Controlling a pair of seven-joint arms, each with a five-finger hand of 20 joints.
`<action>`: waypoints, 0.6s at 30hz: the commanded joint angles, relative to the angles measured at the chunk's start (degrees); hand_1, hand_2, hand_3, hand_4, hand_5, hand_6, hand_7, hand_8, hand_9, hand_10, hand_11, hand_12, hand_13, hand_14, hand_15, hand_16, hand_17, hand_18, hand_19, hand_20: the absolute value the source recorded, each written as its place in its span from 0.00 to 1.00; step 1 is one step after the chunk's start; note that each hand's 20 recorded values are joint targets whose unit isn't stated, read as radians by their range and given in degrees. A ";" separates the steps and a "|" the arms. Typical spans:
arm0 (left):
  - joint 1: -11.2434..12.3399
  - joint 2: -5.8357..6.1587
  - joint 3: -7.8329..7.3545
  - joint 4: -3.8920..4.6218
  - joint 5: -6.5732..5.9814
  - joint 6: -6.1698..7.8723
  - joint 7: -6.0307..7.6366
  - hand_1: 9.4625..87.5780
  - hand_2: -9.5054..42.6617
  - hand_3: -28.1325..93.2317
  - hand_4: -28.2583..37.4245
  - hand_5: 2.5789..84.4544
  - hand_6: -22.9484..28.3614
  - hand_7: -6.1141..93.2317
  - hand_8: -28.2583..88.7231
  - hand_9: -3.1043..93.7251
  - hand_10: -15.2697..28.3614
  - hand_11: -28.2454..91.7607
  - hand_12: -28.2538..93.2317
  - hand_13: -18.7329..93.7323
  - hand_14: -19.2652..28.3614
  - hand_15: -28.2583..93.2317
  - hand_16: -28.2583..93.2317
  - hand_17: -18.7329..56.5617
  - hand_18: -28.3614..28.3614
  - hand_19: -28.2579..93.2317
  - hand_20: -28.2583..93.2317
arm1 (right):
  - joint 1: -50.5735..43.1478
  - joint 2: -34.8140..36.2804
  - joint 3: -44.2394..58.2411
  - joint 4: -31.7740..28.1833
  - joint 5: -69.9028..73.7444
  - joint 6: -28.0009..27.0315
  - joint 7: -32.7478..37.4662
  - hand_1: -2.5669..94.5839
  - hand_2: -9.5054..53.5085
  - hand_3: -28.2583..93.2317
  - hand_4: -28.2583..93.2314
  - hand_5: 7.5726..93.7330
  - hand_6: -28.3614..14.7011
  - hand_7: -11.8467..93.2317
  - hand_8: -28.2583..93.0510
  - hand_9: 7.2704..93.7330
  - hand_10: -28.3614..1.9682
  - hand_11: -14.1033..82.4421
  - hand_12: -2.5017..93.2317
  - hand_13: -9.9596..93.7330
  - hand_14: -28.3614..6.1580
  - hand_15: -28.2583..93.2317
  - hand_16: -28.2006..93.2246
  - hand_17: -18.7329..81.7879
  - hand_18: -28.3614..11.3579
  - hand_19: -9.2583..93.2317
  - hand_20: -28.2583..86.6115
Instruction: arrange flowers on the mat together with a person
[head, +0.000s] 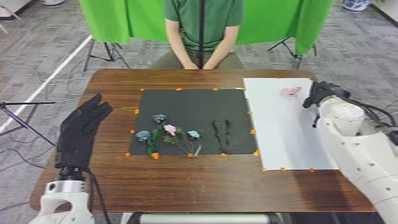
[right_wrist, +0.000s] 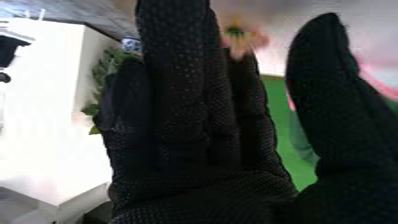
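Black-gloved and nearest the lens, my right hand is mostly shut, fingers straight, gripping a pink flower. Under the work lies the brown tabletop, carrying 2 surfaces: a dark mat at the middle and a white sheet on its right. My left hand is open and empty, left of the mat, probably out of my right's way. On the mat, 4 blooms, 3 of them blue flowers, fan out with heads away from me, likely for a bouquet look; 2 dark stems lie apart to their right. 1 pink flower is held in my right hand just above the sheet, likely next to be placed.
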 joint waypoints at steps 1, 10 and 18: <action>-0.07 -0.53 0.08 0.53 -0.51 -0.15 -0.37 0.20 0.15 0.76 0.08 0.50 0.51 0.19 0.19 0.48 0.65 0.35 0.35 0.47 0.73 0.32 0.25 0.30 0.67 0.24 0.36 | -3.10 -1.34 -0.29 2.54 -2.95 5.91 2.43 0.58 0.00 0.74 0.00 0.68 0.72 0.28 0.14 0.89 0.59 0.26 0.22 1.00 0.74 0.53 0.47 0.78 0.42 0.93 0.51; 0.26 -0.77 -0.06 0.34 -0.60 -0.07 -0.13 0.20 0.15 0.76 0.08 0.50 0.52 0.19 0.19 0.48 0.65 0.35 0.35 0.47 0.73 0.32 0.25 0.30 0.67 0.24 0.36 | -4.54 -0.20 -1.36 2.02 -0.19 15.19 2.84 0.73 0.00 0.67 0.04 0.88 0.70 0.27 0.26 1.00 0.65 0.23 0.30 1.00 0.78 0.63 0.41 0.83 0.43 0.97 0.50; 0.99 -0.03 -0.60 -0.07 -0.82 0.05 -0.58 0.20 0.15 0.76 0.08 0.50 0.52 0.19 0.19 0.48 0.65 0.35 0.35 0.47 0.73 0.32 0.25 0.30 0.67 0.24 0.36 | -2.23 6.17 -2.72 -18.05 10.30 20.05 5.76 0.72 0.00 0.69 0.05 0.90 0.70 0.27 0.26 1.00 0.64 0.26 0.29 1.00 0.79 0.66 0.40 0.84 0.42 0.99 0.50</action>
